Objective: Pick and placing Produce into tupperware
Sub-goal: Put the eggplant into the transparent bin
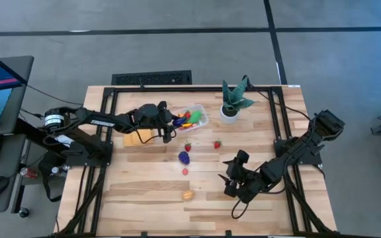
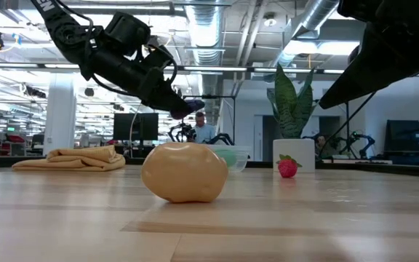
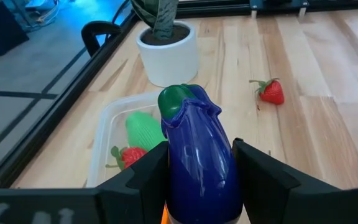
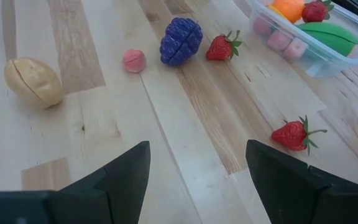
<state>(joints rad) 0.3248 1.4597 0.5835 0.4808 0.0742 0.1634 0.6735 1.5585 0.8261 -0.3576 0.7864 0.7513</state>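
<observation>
My left gripper (image 1: 171, 123) is shut on a dark purple eggplant (image 3: 197, 155) with a green cap, held just above the near left end of the clear tupperware (image 1: 193, 118). In the tub lie a green piece (image 3: 144, 128), a strawberry (image 3: 129, 155) and orange and pink bits. On the table rest a bunch of grapes (image 4: 181, 40), two strawberries (image 4: 224, 46) (image 4: 294, 134), a pink bit (image 4: 133, 60) and a tan piece (image 4: 33, 81). My right gripper (image 4: 197, 148) hangs open over the near right of the table, nothing between its fingers. My left gripper pinches the eggplant by the two sides of its body (image 3: 174, 171) between its two fingers (image 3: 146, 180). The green cap end (image 3: 178, 102) sticks out past the fingertips. The fingers come from the table's left, slanting down, and lie along the eggplant, which is lifted clear.
A spiky plant in a white pot (image 1: 230, 111) stands just right of the tub at the far edge. A tan folded cloth (image 1: 141, 137) lies under my left arm. Black frame rails (image 1: 280, 122) run along the table's sides.
</observation>
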